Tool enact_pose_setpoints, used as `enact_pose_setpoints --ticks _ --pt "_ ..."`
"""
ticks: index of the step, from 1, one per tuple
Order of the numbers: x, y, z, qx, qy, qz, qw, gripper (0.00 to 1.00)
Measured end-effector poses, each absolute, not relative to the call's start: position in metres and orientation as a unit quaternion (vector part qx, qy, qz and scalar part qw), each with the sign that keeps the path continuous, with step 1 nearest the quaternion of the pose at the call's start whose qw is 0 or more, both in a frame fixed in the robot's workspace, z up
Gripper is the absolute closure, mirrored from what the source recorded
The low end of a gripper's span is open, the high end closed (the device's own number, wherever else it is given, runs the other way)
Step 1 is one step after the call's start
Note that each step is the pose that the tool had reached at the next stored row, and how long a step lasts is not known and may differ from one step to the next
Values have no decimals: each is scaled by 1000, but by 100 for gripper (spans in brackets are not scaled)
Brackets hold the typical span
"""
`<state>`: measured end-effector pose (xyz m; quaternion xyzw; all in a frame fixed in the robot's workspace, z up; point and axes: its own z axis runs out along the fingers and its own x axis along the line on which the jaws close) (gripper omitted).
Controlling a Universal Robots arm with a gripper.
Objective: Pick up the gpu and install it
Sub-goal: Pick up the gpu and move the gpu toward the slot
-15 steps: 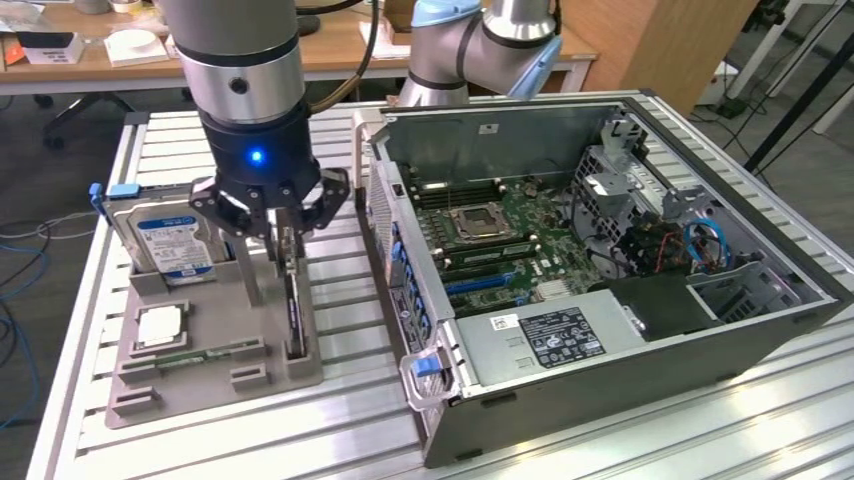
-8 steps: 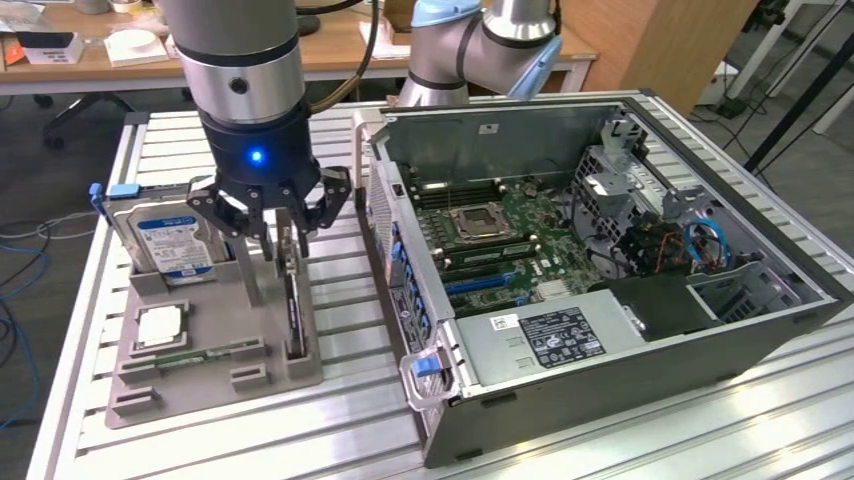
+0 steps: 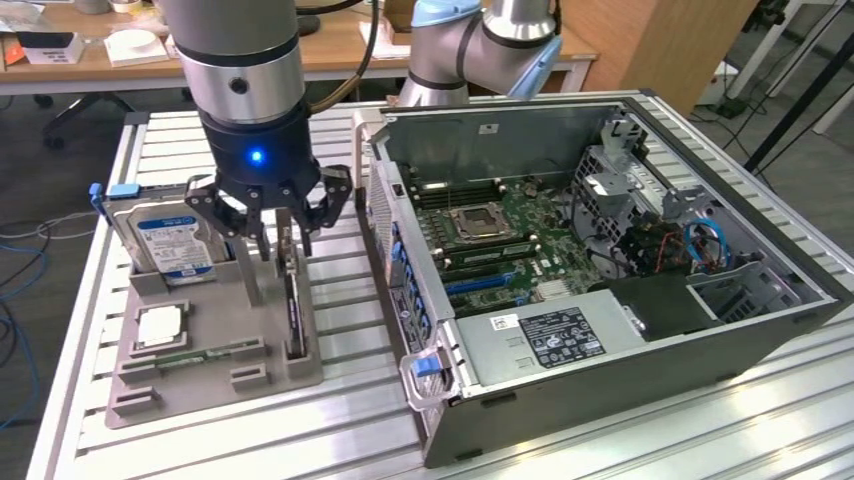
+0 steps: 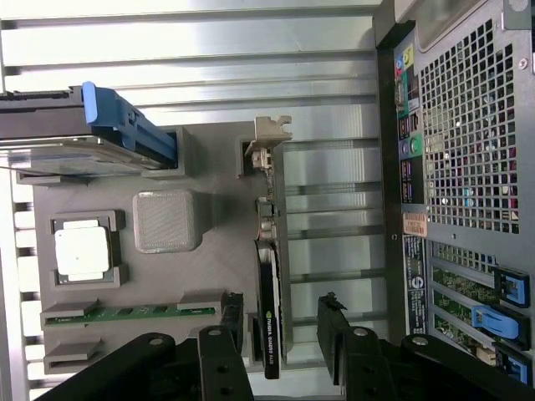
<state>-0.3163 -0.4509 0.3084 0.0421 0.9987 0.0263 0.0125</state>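
Black claw (image 3: 280, 238), left of centre in the exterior view, hangs open and empty astride the thin dark gpu card (image 3: 295, 305); squeezing evenly on both faces should keep it upright.

thin dark gpu (image 3: 292, 300) — on edge in grey holder (image 3: 214, 385), silver bracket (image 4: 269, 134) at one end

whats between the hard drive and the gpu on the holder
A grey holder post stands between the hard drive and the gpu, seen in both views.
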Motion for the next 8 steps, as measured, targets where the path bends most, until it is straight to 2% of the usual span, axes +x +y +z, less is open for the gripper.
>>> enact_pose_setpoints --ticks 1,8 --pt "-316 -451 308 42 999 26 13 51" --pt "-316 -451 300 42 999 26 13 51"
